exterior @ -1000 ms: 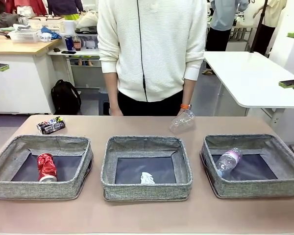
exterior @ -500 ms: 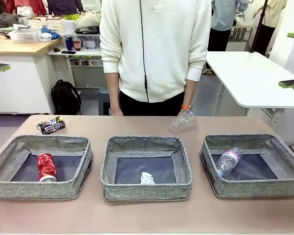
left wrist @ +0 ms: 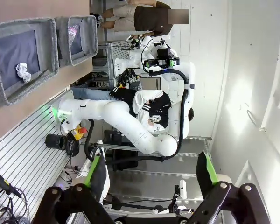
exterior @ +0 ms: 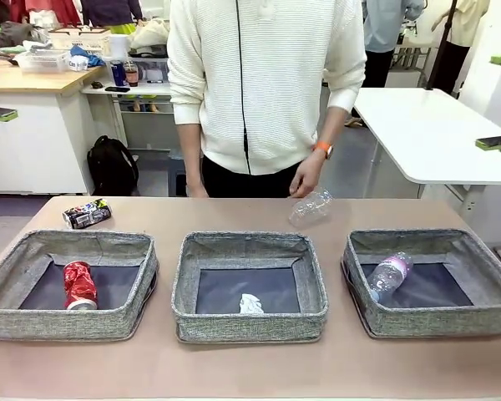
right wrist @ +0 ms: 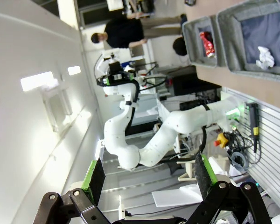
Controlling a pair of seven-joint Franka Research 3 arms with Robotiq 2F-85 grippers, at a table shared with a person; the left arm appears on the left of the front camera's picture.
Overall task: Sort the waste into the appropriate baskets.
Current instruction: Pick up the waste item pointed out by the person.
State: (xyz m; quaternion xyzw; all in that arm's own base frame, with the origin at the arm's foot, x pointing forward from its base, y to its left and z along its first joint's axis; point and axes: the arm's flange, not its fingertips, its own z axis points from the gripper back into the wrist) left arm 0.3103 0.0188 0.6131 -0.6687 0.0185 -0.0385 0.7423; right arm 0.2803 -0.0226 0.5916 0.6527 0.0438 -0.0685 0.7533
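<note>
Two pieces out on the tabletop (exterior: 250, 368), both pincers released and empty.
I had the left pincer (left wrist: 150, 161) and right pincer (right wrist: 147, 164) gaping, well apart from it. The clear crushed plastic bottle (exterior: 311, 207) lay beyond the gap between the middle grey woven-fabric basket (exterior: 249, 324) and the right basket (exterior: 434, 322), long axis skewed, nearer my right arm. The person's hand (exterior: 305, 177) was just above it, contact unclear. The dark multicoloured can (exterior: 87, 214) sat behind the left basket (exterior: 67, 324), nearer my left arm.

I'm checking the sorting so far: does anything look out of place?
Yes. Two pieces lie on the table behind the baskets: the dark multicoloured can at far left, and the crushed clear bottle below the person's hand.
</note>
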